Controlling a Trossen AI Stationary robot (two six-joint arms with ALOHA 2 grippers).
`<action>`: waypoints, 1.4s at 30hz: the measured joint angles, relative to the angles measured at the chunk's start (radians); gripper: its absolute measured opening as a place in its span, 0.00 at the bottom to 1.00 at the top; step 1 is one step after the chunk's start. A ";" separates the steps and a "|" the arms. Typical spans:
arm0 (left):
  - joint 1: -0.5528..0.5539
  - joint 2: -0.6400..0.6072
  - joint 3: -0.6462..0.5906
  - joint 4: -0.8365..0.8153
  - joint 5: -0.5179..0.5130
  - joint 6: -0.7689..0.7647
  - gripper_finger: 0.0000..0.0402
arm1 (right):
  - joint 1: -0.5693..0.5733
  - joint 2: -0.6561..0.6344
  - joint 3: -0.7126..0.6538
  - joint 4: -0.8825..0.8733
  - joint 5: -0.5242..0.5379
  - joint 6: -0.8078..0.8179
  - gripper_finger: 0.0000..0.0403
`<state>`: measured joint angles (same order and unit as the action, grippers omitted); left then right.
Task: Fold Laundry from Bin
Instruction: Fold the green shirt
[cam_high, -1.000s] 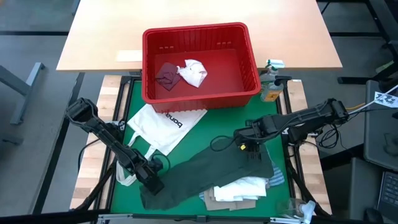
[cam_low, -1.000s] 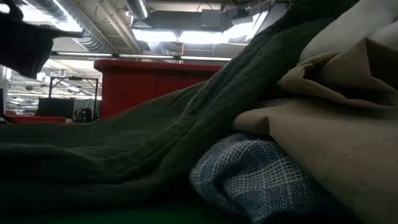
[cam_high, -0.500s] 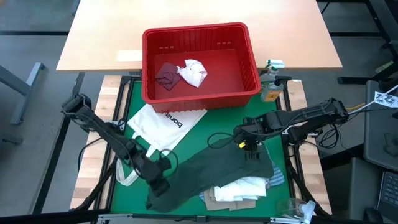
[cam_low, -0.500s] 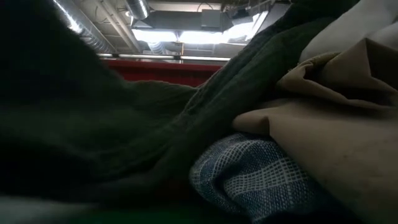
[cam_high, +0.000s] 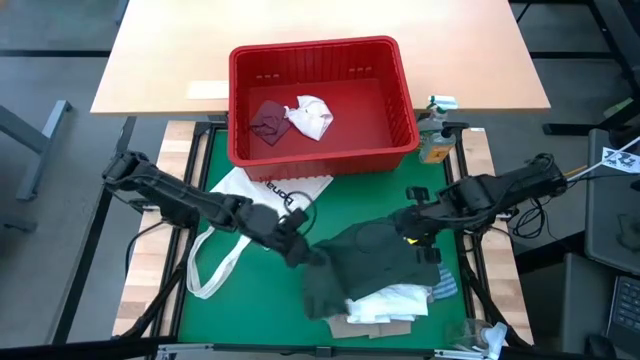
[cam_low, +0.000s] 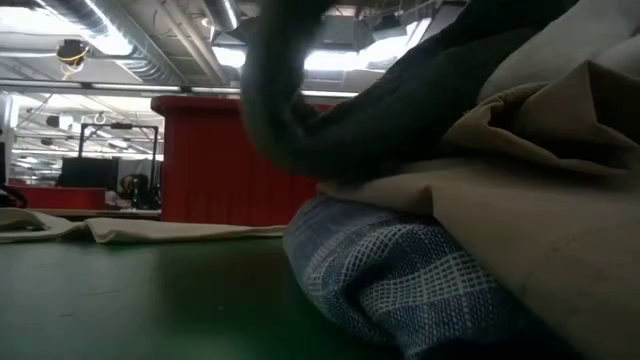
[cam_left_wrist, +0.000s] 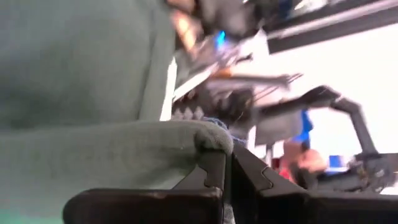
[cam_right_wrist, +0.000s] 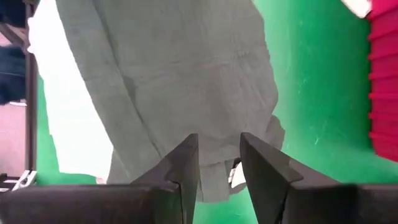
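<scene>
Green mat (cam_high: 375, 205): top (cam_high: 365, 265) in left tool (cam_high: 300, 252)

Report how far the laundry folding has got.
Done: most garments are out of the red bin and piled at the table's near edge. In hand: the left gripper is shut on the dark green-grey top, doubling it over; the right gripper hovers part open above it. Left: the maroon piece and white piece in the bin.

Green table mat (cam_high: 375, 195) carried red bin (cam_high: 322, 145); white tote bag (cam_high: 262, 205); heaped laundry (cam_high: 375, 275).
</scene>
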<state>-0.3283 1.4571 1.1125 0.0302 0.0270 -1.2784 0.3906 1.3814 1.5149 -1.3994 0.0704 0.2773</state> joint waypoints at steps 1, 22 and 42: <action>0.017 0.014 0.000 0.055 -0.001 0.011 0.00 | 0.010 -0.009 0.005 0.002 0.008 0.008 0.29; 0.174 0.515 0.354 0.541 0.091 0.142 0.00 | 0.041 -0.123 0.012 -0.023 0.045 0.092 0.29; 0.228 0.900 0.676 0.523 0.050 0.162 0.02 | 0.041 -0.166 0.012 -0.173 -0.010 0.111 0.29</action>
<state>-0.1001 2.3574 1.7889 0.5533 0.0774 -1.1166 0.4317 1.2157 1.5269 -1.5723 0.0601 0.3882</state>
